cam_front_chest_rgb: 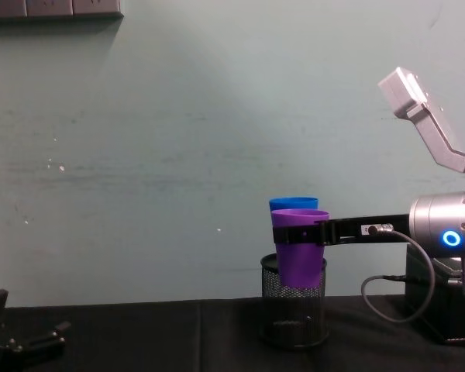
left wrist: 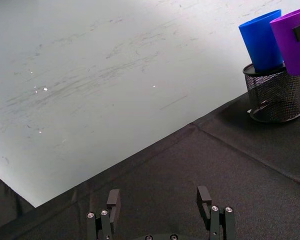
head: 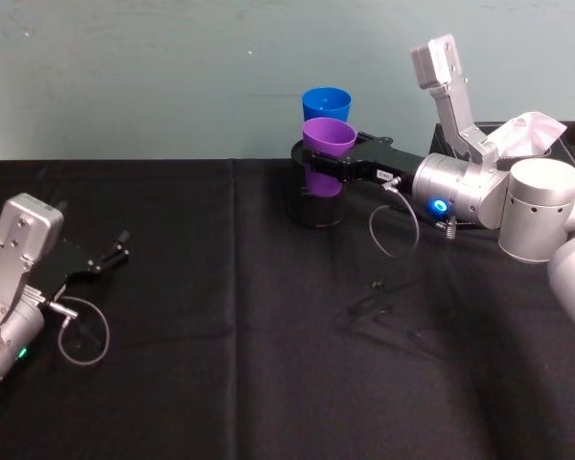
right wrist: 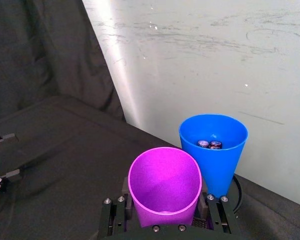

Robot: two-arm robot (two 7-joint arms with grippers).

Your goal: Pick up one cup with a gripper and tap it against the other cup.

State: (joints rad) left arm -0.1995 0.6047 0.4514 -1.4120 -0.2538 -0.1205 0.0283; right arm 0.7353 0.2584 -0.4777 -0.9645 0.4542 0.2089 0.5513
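Right gripper [head: 324,161]: slim black clamp reaching in horizontally from the right on a silver-grey arm with a lit blue ring. Its jaws are closed partway, to the cup's width, and grip the purple cup [head: 328,137] just under the rim, one finger on each side. The cup is upright, smooth tapered plastic with a wide round mouth, and looks empty in the right wrist view [right wrist: 164,185].

Blue cup [head: 326,102]: same tapered shape, plain and glossy, standing just beyond the gripper's fingertips, behind the purple cup. The rims are very close; I cannot tell whether they touch. Two small round metal-ended items lie at its bottom.

Mesh pen holder [cam_front_chest_rgb: 294,314]: black wire mesh cylinder directly below the gripper. The blue cup stands on top of it. The purple cup's base dips below the holder's rim level; it is in front.

Black cloth [head: 220,335]: matte and creased, covering the table under the gripper.

Left gripper [head: 105,257]: well away to the left, low over the cloth, fingers spread, holding nothing.
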